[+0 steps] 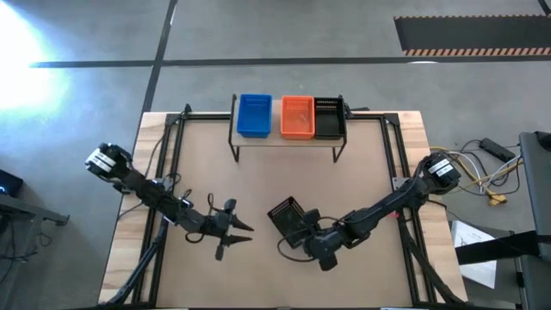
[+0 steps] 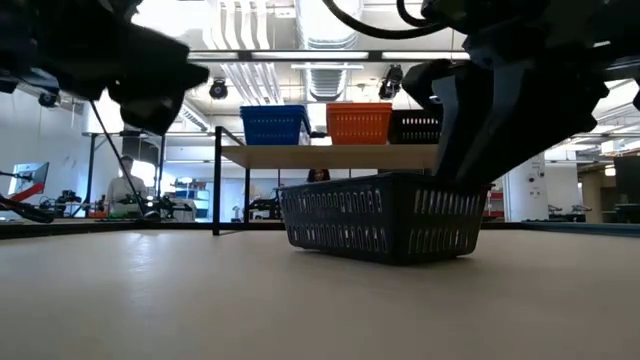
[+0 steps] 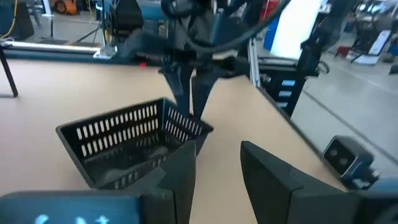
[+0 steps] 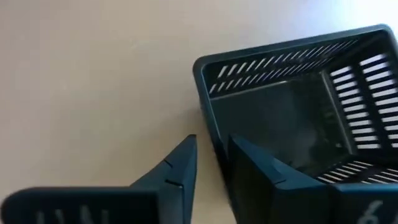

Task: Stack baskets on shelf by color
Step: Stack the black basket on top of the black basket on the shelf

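Observation:
A black perforated basket (image 1: 286,215) stands on the table's near middle and also shows in the low view (image 2: 380,215). My right gripper (image 4: 211,168) is at its near right corner, closing on its wall. My left gripper (image 1: 237,228) hovers open to the basket's left, pointing at it, and touches nothing (image 3: 217,180). The shelf (image 1: 288,142) stands at the far edge on thin black legs. On its wooden top rest a blue basket (image 1: 254,114), an orange basket (image 1: 297,117) and a black basket (image 1: 330,117), side by side. My right gripper straddles the black basket's side wall near a corner (image 4: 210,134), one finger inside the basket (image 4: 267,177) and one outside (image 4: 174,174). The fingers come from above, pointing down (image 3: 191,93). The basket's bottom (image 2: 385,258) appears to sit on the table.
Black frame rails (image 1: 172,138) run along the table's left and right sides. Bare tabletop (image 1: 284,176) lies between the basket and the shelf. Cables and papers (image 1: 491,185) lie off the table's right side. A person (image 2: 125,185) sits in the room beyond the table.

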### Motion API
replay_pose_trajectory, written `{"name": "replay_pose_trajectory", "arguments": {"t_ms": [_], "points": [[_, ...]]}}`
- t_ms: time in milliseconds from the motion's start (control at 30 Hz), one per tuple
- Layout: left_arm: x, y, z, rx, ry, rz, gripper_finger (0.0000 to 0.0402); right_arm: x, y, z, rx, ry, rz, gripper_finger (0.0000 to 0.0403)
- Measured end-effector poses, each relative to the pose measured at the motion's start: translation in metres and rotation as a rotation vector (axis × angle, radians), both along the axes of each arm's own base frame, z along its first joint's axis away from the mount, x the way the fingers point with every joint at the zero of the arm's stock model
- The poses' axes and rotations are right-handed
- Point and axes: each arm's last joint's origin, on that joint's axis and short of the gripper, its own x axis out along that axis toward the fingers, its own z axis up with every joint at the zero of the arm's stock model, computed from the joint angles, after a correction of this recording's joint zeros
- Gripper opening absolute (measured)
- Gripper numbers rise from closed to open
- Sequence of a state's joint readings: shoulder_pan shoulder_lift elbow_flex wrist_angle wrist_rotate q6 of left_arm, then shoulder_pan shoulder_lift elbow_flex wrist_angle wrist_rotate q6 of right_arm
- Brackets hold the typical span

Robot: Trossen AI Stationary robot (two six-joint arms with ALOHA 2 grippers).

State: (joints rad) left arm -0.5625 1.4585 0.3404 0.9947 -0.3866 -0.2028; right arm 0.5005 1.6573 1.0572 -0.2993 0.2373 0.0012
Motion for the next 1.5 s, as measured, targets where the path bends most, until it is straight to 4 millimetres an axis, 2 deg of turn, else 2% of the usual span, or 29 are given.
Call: {"name": "replay_pose_trajectory", "arguments": {"t_ms": [233, 367, 600, 733, 833, 967, 1133, 1233, 1333, 1433, 1500], "points": [[0.010, -0.006, -0.010, 0.035, 0.038, 0.013, 0.0111, 0.001, -0.001, -0.001, -0.029, 0.003, 0.035, 0.0021], [0.011, -0.006, -0.011, 0.038, 0.041, 0.014, 0.0111, 0.003, 0.001, 0.006, -0.053, -0.004, 0.031, 0.0012], [0.010, -0.005, -0.011, 0.036, 0.039, 0.014, 0.0111, 0.004, 0.013, 0.061, -0.193, -0.034, -0.027, 0.0010], [0.010, -0.005, -0.011, 0.035, 0.041, 0.014, 0.0111, -0.007, 0.021, 0.103, -0.352, -0.103, -0.060, 0.0010], [0.010, -0.005, -0.011, 0.035, 0.041, 0.014, 0.0111, -0.018, 0.015, 0.135, -0.470, -0.170, -0.092, 0.0009], [0.010, -0.005, -0.011, 0.033, 0.041, 0.014, 0.0111, -0.034, -0.024, 0.172, -0.584, -0.220, -0.213, 0.0009], [0.010, -0.005, -0.011, 0.032, 0.041, 0.014, 0.0111, -0.050, -0.104, 0.198, -0.624, -0.166, -0.365, 0.0009], [0.010, -0.005, -0.011, 0.032, 0.041, 0.014, 0.0111, -0.057, -0.155, 0.201, -0.598, -0.096, -0.442, 0.0009], [0.010, -0.005, -0.011, 0.033, 0.041, 0.014, 0.0111, -0.060, -0.196, 0.195, -0.525, -0.028, -0.475, 0.0009], [0.010, -0.005, -0.011, 0.033, 0.041, 0.016, 0.0111, -0.060, -0.224, 0.188, -0.411, 0.027, -0.443, 0.0009], [0.010, -0.005, -0.011, 0.033, 0.041, 0.017, 0.0111, -0.060, -0.235, 0.185, -0.381, 0.043, -0.436, 0.0009]]}}
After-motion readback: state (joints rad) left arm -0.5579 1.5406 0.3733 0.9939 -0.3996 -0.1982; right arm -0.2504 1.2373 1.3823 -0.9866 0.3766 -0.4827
